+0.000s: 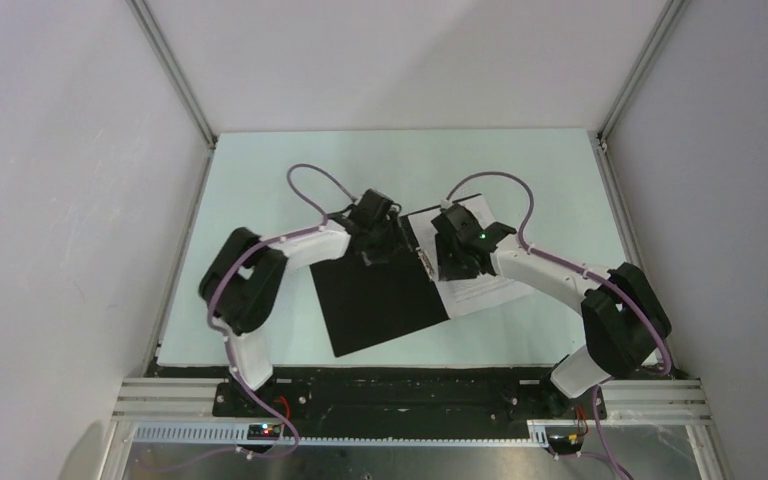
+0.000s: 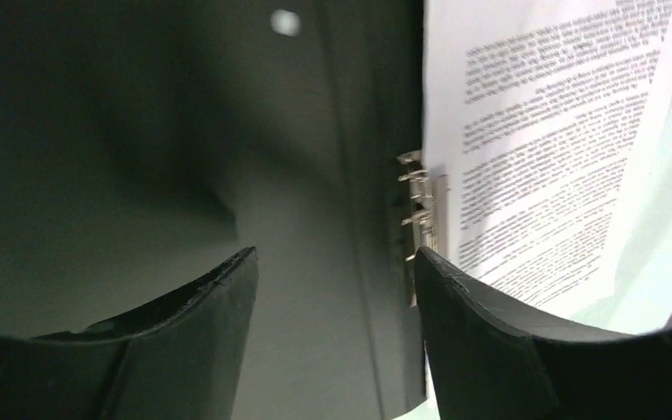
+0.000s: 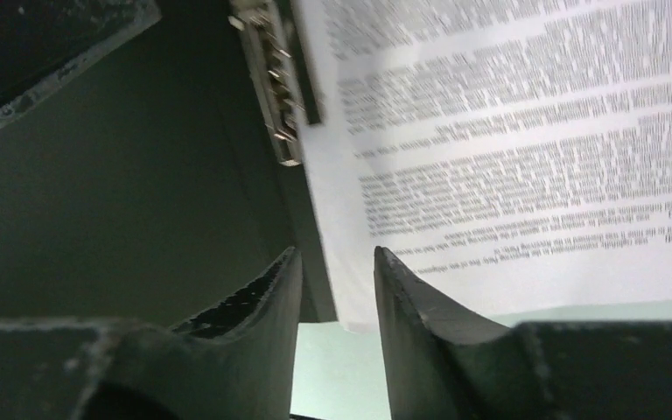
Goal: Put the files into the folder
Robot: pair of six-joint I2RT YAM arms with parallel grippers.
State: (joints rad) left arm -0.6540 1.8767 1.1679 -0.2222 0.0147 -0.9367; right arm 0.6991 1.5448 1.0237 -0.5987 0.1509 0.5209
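Note:
The folder [image 1: 380, 300] lies open on the table with its black inside up; its red outside is hidden. The files [image 1: 485, 285], white sheets of dense text, lie on its right half beside a metal clip at the spine [image 2: 416, 206]. My left gripper [image 1: 375, 250] hovers over the far end of the spine, open and empty; its wrist view shows the black panel [image 2: 140, 175] and the files [image 2: 542, 131]. My right gripper [image 1: 450, 265] is just above the files' left edge [image 3: 525, 131], jaws a little apart, holding nothing. The clip [image 3: 276, 79] and the black panel [image 3: 122, 192] show in its view.
The pale green table top [image 1: 550, 180] is bounded by white walls with metal frame posts [image 1: 175, 75] at the back corners. The arms' bases sit on a black rail [image 1: 410, 395] at the near edge.

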